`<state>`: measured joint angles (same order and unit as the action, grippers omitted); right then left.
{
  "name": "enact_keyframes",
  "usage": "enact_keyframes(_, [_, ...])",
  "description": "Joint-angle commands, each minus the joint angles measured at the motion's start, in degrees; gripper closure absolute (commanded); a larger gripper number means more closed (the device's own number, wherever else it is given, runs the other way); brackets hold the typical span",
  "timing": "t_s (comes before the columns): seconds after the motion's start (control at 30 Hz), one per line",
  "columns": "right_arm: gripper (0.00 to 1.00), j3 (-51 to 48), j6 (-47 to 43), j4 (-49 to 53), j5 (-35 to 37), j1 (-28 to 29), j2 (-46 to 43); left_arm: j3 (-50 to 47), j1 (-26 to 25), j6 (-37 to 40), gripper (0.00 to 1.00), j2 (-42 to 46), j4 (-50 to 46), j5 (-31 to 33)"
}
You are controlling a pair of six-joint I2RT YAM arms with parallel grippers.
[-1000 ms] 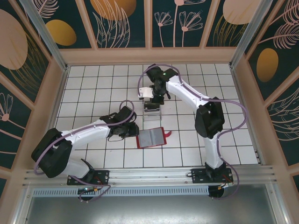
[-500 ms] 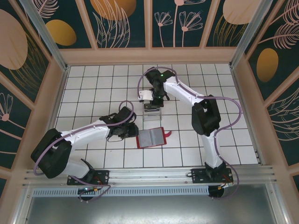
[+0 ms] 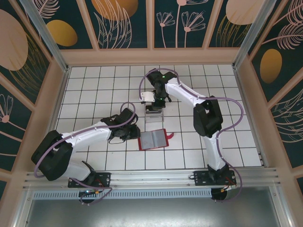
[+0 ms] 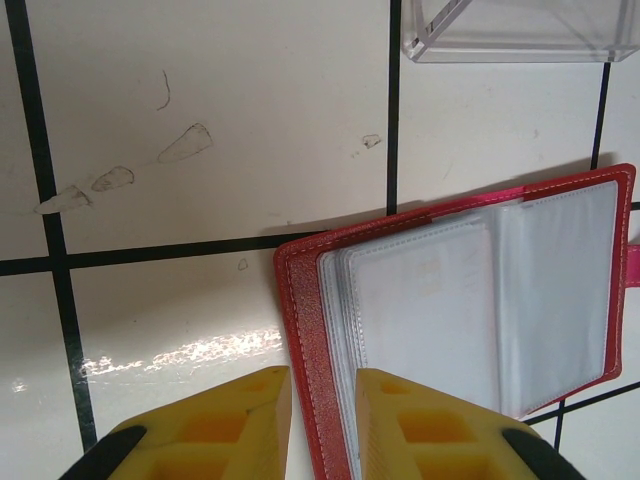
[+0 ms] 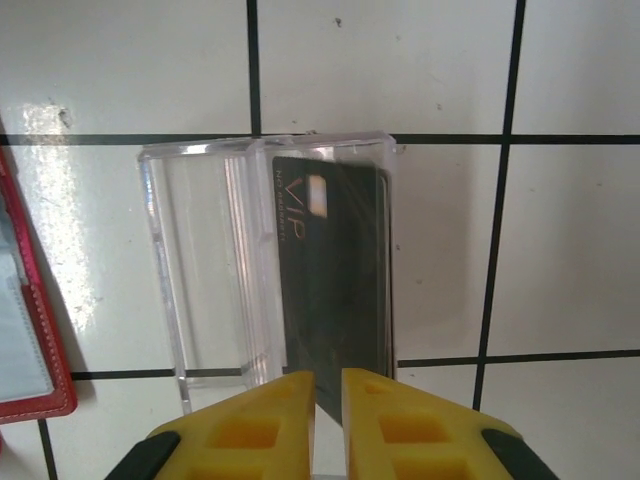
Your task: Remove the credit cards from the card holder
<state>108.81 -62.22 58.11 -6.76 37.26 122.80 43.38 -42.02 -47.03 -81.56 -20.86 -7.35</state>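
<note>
The red card holder (image 3: 152,139) lies open on the tiles, grey-clear sleeves (image 4: 460,300) up, snap tab (image 3: 170,137) at its right. My left gripper (image 4: 323,400) is part open at the holder's left cover edge, one yellow finger on each side; from above, my left gripper (image 3: 137,134) sits at the wallet's left side. A dark credit card (image 5: 335,270) marked VIP lies tilted inside the transparent box (image 5: 210,270). My right gripper (image 5: 328,395) hangs over the card's near corner with a narrow gap between the jaws. It stands above the box (image 3: 154,116).
The transparent box (image 4: 520,30) stands just behind the wallet. White tiled floor with black grid lines surrounds both. Wooden walls frame the table (image 3: 94,85) on three sides, and a metal rail (image 3: 151,177) runs along the near edge.
The right arm's elbow has swung left while its gripper stayed over the box, and its jaws have parted slightly. The left arm and wallet have not moved.
</note>
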Motion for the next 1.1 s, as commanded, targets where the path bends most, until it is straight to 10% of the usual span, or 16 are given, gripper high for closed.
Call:
enact_keyframes(0.0, [0.83, -0.78, 1.73, -1.66, 2.28, -0.24, 0.33, -0.57, -0.32, -0.72, 0.74, 1.78, -1.06, 1.10])
enact_keyframes(0.47, [0.75, -3.24, 12.92, -8.83, 1.46, -0.37, -5.72, -1.18, -0.21, -0.38, 0.75, 1.95, 0.92, 1.53])
enact_keyframes(1.07, [0.78, -29.84, 78.44, -29.69, -0.74, 2.82, -27.34, -1.34, 4.71, 2.30, 0.74, 1.30, 5.08, 1.69])
